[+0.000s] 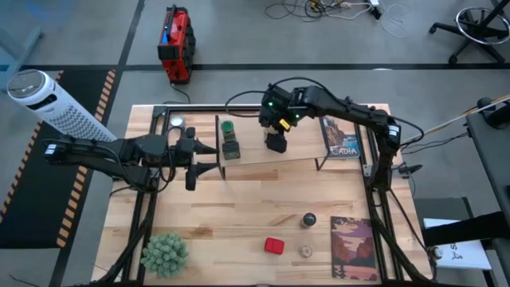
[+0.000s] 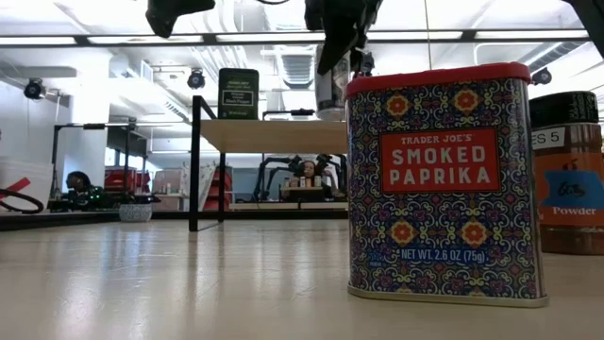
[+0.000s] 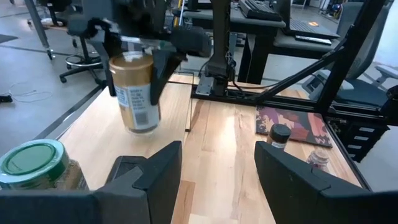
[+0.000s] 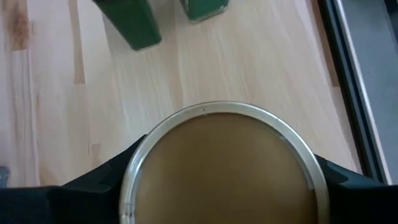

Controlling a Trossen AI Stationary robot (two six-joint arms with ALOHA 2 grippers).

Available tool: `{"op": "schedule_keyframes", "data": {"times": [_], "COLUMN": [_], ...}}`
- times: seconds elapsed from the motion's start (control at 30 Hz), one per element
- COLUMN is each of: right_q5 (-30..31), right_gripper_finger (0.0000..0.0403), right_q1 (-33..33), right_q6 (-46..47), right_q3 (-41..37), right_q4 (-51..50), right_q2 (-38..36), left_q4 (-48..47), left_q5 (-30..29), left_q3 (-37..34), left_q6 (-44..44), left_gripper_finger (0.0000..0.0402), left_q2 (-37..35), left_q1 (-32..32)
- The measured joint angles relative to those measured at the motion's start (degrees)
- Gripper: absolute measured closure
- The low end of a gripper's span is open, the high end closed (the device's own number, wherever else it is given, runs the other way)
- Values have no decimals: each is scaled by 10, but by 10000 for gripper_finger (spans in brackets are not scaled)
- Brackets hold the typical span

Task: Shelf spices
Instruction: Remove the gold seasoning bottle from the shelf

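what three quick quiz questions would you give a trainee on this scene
1. True or false: the red tin already stands on the shelf.
2. What do the right arm's jaws hold above the shelf? A) plant ball B) tan cylinder C) book
3. Fill the blank: the left arm's jaws are ____ and hold nothing.

Key: 1 false, it stands on the tabletop; 2 B; 3 open.
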Motion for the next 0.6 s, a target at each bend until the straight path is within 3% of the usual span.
{"op": "schedule_keyframes", "data": {"times": [0.27,0.6], "right_q5": [-5,-46], "right_gripper_finger": [142,142], "right_q1": [23,120], "right_q6": [6,14], "right_q3": [45,59], "right_q4": [-71,-96], "right_q2": [0,-1], "left_q4": [-7,-17], "left_q5": [3,3], "left_q3": [0,0], "left_q6": [-3,-6], "left_gripper_finger": [209,209], "left_q2": [0,0], "left_q1": [-1,-6]}}
